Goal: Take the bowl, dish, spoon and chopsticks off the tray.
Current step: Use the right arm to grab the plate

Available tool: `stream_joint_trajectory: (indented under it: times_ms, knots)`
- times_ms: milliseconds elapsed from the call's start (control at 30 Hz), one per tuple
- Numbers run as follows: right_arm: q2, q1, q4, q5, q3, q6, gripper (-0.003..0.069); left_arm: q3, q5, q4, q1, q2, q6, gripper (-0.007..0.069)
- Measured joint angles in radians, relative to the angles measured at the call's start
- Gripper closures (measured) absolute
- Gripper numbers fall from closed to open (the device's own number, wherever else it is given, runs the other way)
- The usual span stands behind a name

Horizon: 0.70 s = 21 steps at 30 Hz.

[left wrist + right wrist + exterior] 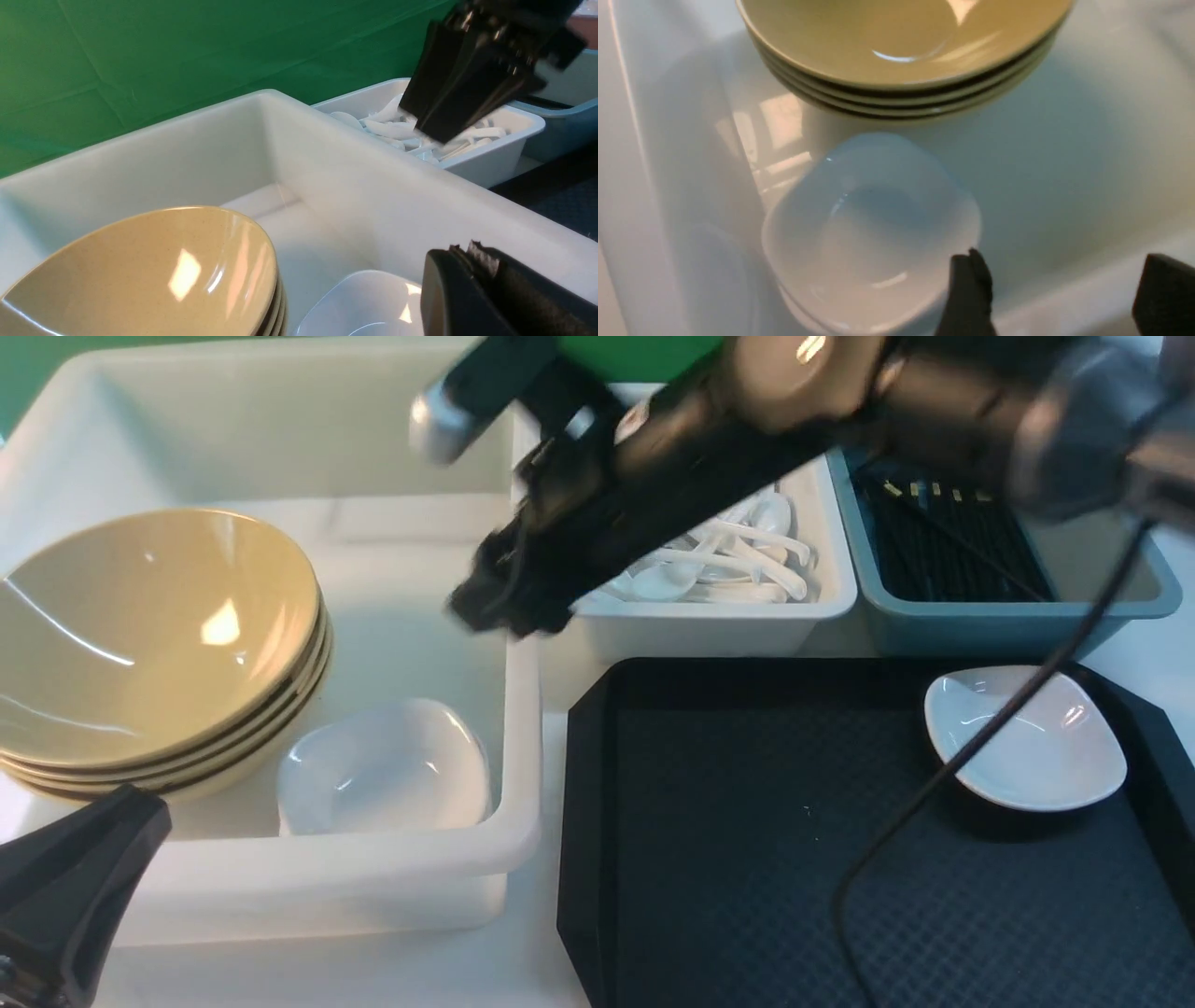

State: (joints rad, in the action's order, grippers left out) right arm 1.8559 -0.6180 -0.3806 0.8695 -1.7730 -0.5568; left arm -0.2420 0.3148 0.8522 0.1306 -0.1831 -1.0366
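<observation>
Above the white tub (523,845), my right gripper (1064,266) stands fully open, empty; my left gripper (465,252) is closed on nothing.

A white dish (1025,737) is sitting at the upper right of the tray (747,859) — at frame left, tan bowls (149,644) are resting stacked in a white tub (523,756), a blurred arm (709,457) spanning the top.
</observation>
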Motion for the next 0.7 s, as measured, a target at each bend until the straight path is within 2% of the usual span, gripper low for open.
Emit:
stream_joint_trajectory:
  times_ms: [67,100,133,233,333,500,567,633,700]
  knots:
    - [-0.063,0.045,0.152,0.134,-0.009,0.098,0.0189,0.0,0.001,0.0,0.0,0.0,0.0,0.0633]
    - [-0.063,0.05,0.152,0.134,-0.009,0.098,0.0191,0.0,0.001,0.0,0.0,0.0,0.0,0.0633]
    - [-0.096,0.109,0.238,0.239,0.01,0.144,0.0221,0.0,-0.001,0.0,0.0,0.0,0.0,0.0633]
    - [-0.109,0.222,0.293,0.299,0.106,0.21,0.0287,0.0,-0.008,0.0,0.0,0.0,0.0,0.0633]
    - [-0.1,0.359,0.315,0.237,0.294,0.275,0.0402,0.0,-0.012,0.004,0.0,0.0,0.0,0.0633]
    - [-0.091,0.525,0.321,-0.019,0.569,0.334,0.056,0.0,-0.015,0.026,0.0,0.0,0.0,0.0633]
    - [-0.091,0.552,0.294,-0.123,0.636,0.344,0.0597,0.0,-0.017,0.029,0.0,0.0,0.0,0.0633]
    - [-0.089,0.554,0.274,-0.147,0.655,0.345,0.0604,0.0,-0.017,0.03,0.0,0.0,0.0,0.0633]
    - [-0.076,0.542,0.185,-0.16,0.675,0.31,0.061,0.0,-0.019,0.03,0.0,0.0,-0.001,0.0633]
